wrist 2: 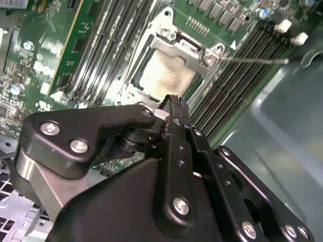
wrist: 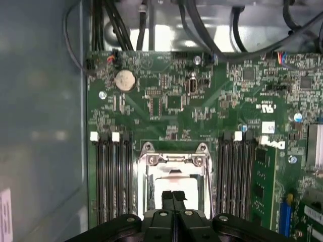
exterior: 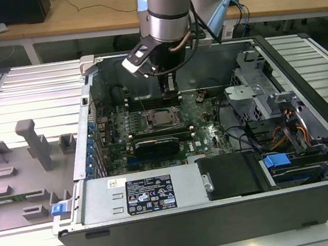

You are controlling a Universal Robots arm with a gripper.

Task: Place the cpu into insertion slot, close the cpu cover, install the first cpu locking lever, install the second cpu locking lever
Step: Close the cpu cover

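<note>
Nearest in the exterior view, the open grey steel computer case (exterior: 227, 224) lay on its side on the slatted aluminium bench (exterior: 309, 72). A grey boxed power supply with a white label (exterior: 101, 200) ran along its near wall, and a drive cage with a blue tab (exterior: 276, 160) sat toward the exterior view's right. Grey plastic fixture blocks (exterior: 29, 145) stood on the bench at the exterior view's left, apart from the case.

Behind the power supply a long black expansion card (exterior: 158, 143) crossed the green motherboard (exterior: 203, 117), just beside the square insertion slot with its dark metal rim (exterior: 152, 126). The small square cpu with a dull silver top (exterior: 164, 118) sat in that slot. The thin grey metal cpu cover with its square window (wrist 2: 187, 48) lay down around the chip's edges. A thin metal lever rod (wrist 2: 252, 60) stuck out from one corner of the cover, over the long black memory slots (wrist 2: 242, 78) flanking the slot.

The black gripper (wrist: 172, 195) hung over the slot's far side, its fingers (wrist: 165, 199) pressed together with nothing between them. Whether the tips touched the cover could not be told. Its black linkage hid part of the slot in both wrist views.

Further along the board lay a silver coin cell (wrist: 125, 79), and black cables (wrist: 202, 25) ran past the board's edge. Wooden desks (exterior: 76, 19) stood behind the case.
</note>
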